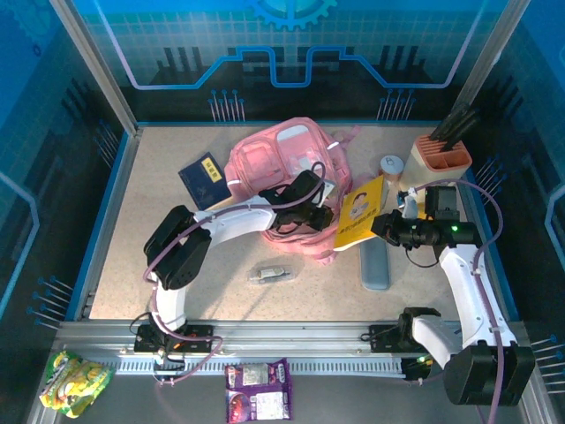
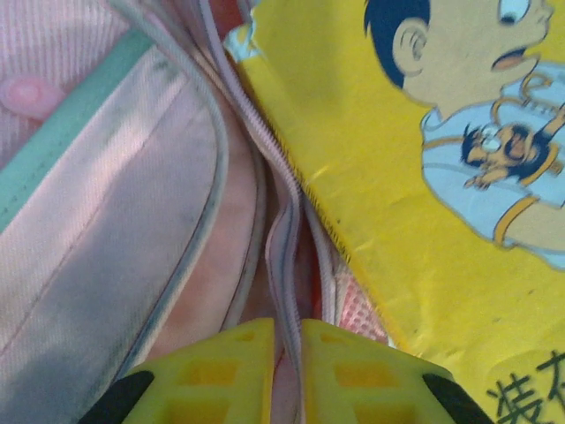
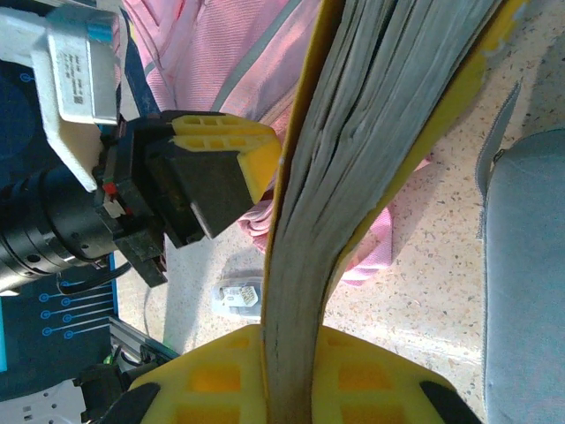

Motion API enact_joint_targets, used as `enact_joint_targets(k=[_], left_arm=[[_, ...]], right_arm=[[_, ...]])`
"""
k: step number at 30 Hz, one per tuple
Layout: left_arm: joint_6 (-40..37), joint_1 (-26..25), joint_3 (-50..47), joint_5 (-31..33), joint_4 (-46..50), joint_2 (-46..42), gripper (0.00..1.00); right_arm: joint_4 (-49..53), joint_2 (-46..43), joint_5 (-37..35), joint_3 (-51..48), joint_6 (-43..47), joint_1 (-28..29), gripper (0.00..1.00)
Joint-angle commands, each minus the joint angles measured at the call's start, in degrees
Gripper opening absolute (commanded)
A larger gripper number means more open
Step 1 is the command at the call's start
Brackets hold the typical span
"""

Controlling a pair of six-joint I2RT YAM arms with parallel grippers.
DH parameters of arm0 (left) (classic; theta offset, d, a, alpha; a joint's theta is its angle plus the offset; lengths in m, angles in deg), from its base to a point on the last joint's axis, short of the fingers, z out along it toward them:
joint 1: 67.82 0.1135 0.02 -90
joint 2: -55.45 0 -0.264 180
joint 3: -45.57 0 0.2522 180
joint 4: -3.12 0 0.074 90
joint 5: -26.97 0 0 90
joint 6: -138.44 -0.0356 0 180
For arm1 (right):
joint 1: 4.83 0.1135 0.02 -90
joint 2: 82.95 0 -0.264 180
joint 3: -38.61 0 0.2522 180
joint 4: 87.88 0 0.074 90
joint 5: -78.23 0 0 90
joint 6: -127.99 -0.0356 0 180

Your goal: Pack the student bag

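Pink student bag (image 1: pixel 265 159) zip edge lying loose btwn left gripper (image 2: pixel 287 340) jaws; right gripper (image 3: pixel 291 344) jaws clamp yellow book (image 3: pixel 380 132).

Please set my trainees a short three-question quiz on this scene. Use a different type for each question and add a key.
1. True or false: the right gripper is clamped on the yellow book.
2. Multiple choice: in the top view, what lies just left of the pink backpack?
A) a dark blue booklet
B) a red cup
C) a green ball
3. Fill in the blank: the left gripper has its open jaws around the backpack's ____ edge.

Key: 1 true; 2 A; 3 zipper.
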Motion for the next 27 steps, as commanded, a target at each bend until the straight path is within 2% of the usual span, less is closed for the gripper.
enact_joint_targets(k=[1,3,8,11,15,21,24,27], left_arm=[[-0.8,0.4,2.3,1.3,0.5,1.1,0.16],[-2.7,0.3,1.3,3.0,0.0,0.1,0.22],[-12.7,0.3,0.2,9.0,1.3,-0.3,0.49],[-17.5,0.3,-0.1,14.1,1.3,1.0,0.58],[-21.5,0.2,0.8,14.5,2.2,3.2,0.71],[-25.0,0.2,0.8,17.0,1.0,5.3,0.72],[-25.6,0.5,1.9,22.2,1.0,6.3,0.61],[-26.6,0.7,1.7,22.0,-0.3,5.6,0.46]], right_arm=[[-1.8,-0.5,1.8,1.0,1.2,-0.8,0.00],[-1.3,-0.6,1.4,1.3,1.4,-0.8,0.00],[-1.0,-0.5,1.6,1.8,1.6,-0.7,0.00],[-1.2,-0.3,1.7,1.9,1.5,-0.8,0.00],[-1.2,-0.2,1.6,1.9,1.3,-0.8,0.00],[-0.9,-0.1,1.3,1.9,1.4,-0.8,0.00],[-0.6,-0.1,1.2,1.9,1.6,-0.8,0.00],[-0.1,-0.4,0.9,1.9,1.8,-0.8,0.00]])
